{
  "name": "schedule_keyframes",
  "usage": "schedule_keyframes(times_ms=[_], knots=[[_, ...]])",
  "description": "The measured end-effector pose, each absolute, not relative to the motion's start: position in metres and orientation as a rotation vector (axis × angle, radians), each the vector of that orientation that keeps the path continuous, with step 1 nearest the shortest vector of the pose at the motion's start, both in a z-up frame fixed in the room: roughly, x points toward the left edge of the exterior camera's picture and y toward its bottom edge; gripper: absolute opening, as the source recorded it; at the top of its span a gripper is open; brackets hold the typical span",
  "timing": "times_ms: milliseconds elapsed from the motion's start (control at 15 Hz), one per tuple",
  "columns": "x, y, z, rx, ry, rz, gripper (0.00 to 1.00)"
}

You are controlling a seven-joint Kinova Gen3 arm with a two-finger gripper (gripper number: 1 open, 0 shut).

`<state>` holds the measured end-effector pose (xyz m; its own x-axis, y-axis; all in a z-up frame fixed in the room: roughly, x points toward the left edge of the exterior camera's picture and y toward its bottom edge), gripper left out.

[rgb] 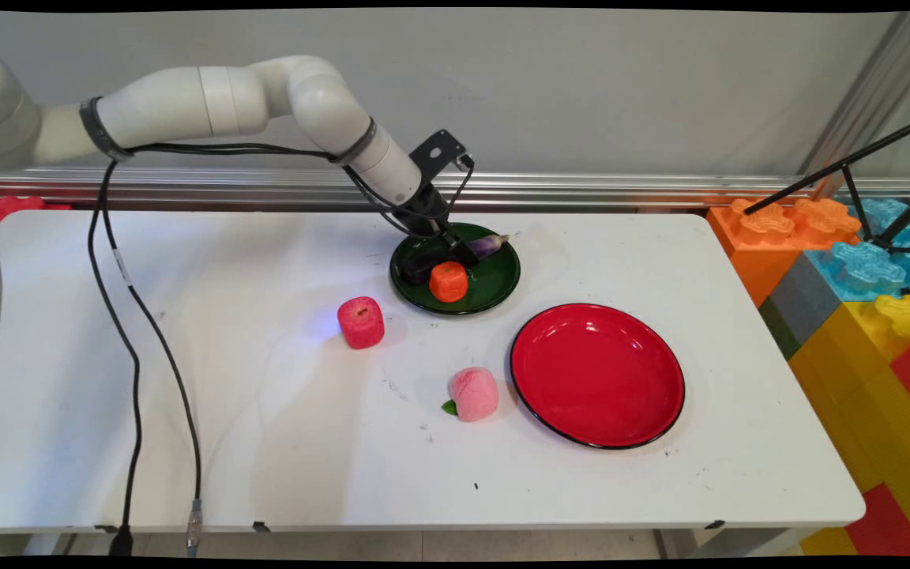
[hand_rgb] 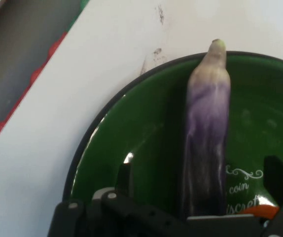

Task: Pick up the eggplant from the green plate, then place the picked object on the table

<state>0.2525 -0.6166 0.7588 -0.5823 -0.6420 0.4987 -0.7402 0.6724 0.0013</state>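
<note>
Two black fingers of the gripper are spread wide, an eggplant lying untouched between them on the green plate. It looks light, smooth, maybe slippery, best pinched at its middle. An orange toy sits just beside.

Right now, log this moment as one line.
gripper open astride eggplant | green plate holds eggplant, orange fruit | red plate empty
</note>
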Motion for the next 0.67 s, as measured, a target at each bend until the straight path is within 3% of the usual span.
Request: schedule_keyframes(times_ms=[200,267,667], knots=[[0.2515,-0.6176,0.7561,1.076,-2.421,0.290,1.00],[0.2514,-0.6178,0.7557,1.080,-2.419,0.292,0.00],[0.2499,-0.6148,0.7540,1.070,-2.429,0.294,0.00]])
